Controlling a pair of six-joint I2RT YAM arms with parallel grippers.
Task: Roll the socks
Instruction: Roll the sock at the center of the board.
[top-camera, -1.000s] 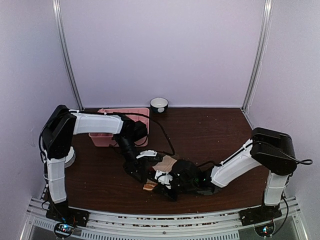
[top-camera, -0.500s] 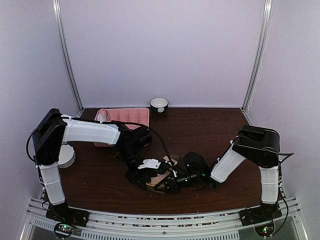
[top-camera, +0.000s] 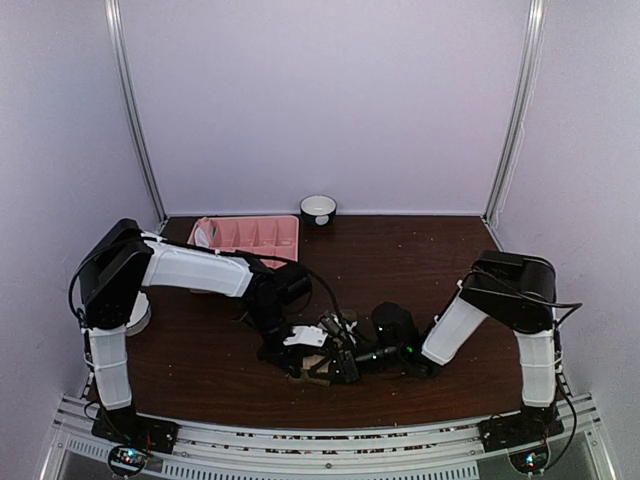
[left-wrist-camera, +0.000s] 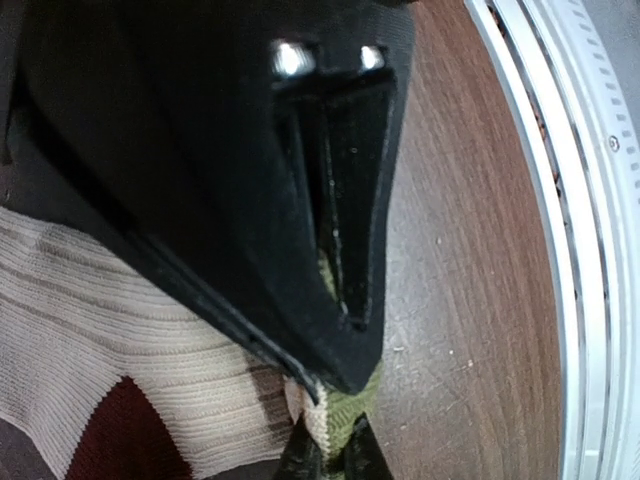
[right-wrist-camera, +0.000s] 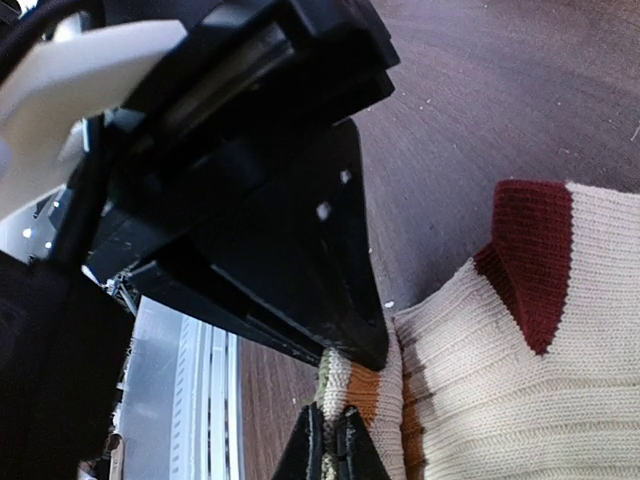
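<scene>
The tan sock, with brown stripes, a maroon patch and a green edge, lies bunched on the table between both grippers. My left gripper is shut on the sock's green edge. My right gripper is shut on the same end of the sock, by an orange stripe. In the top view the left gripper and right gripper meet low over the sock, which they mostly hide. I cannot make out the pink sock; a pale bundle lies in the pink tray's left end.
The pink divided tray stands at the back left. A small white cup stands at the back wall. A white round object sits behind the left arm. The table's front rail is close to the grippers.
The left gripper has come down near the table's front. The sock, earlier showing a tan patch, is still low and now mostly hidden between the grippers.
</scene>
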